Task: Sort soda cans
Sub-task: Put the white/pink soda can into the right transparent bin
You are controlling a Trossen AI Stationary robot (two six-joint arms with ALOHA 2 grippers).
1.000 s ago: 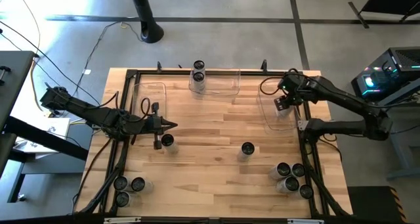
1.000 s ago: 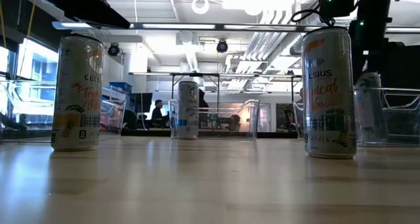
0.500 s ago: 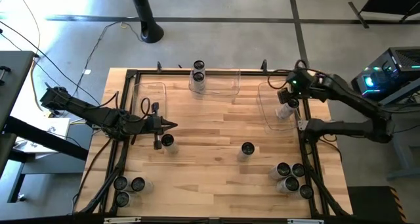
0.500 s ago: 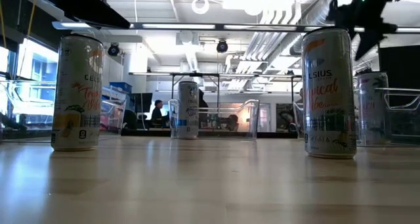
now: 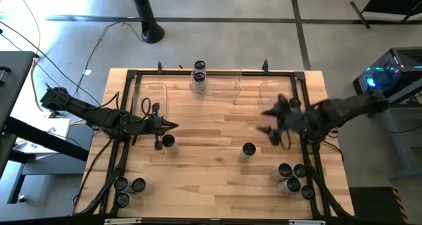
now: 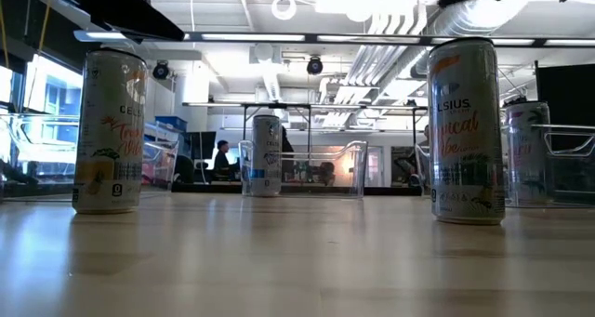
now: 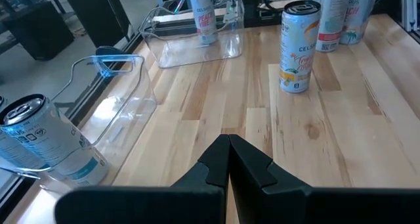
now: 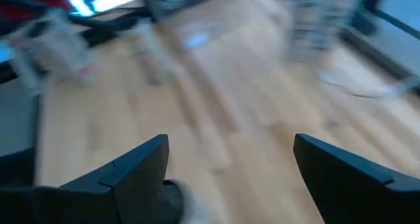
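right tool (image 5: 270, 121) wide open, empty, above worktop (image 5: 211, 129) | lone Celsius can (image 5: 248, 150) stood just beside it | left tool (image 5: 170, 126) pinched closed, empty, near another can (image 5: 168, 142) | risk I judged: fast swing toppling lone can

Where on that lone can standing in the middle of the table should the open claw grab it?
Probably around the middle of its round side, coming in level from the right, where the right gripper hangs open. The can stands upright with bare wood all around it, so fingers could close on opposite sides of the wall; the top offers little to pinch.
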